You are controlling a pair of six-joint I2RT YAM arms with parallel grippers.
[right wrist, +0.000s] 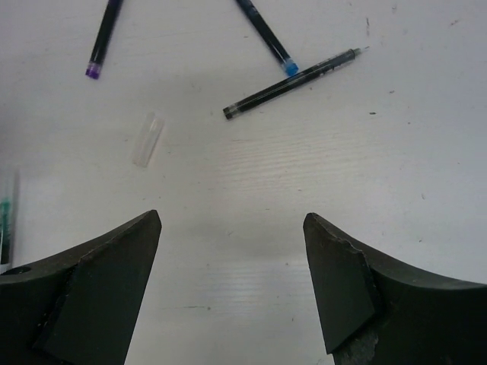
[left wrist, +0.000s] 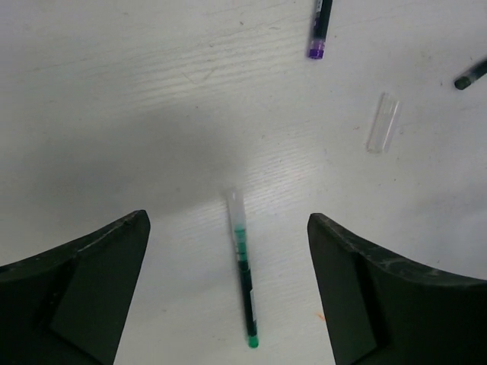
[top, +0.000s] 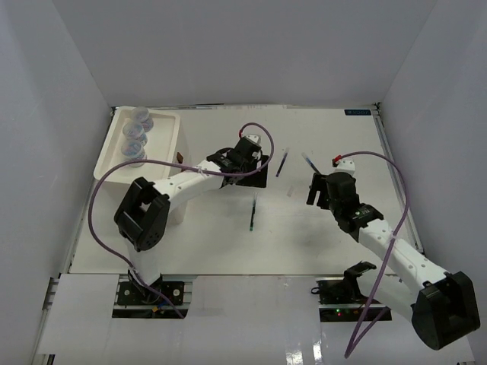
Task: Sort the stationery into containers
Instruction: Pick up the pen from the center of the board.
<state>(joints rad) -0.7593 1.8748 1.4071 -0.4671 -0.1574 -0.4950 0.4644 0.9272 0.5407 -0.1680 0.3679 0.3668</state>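
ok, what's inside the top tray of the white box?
Three clear jars with bluish contents, lined up down the middle of the tray; the rest looks bare. The left arm covers its near edge; drawer insides are not visible.

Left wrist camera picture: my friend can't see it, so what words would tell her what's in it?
A green pen lies on the white table between two black jaws that stand wide apart, holding nothing. Farther off lie a small clear tube, a dark pen with a purple end and the tip of another dark pen.
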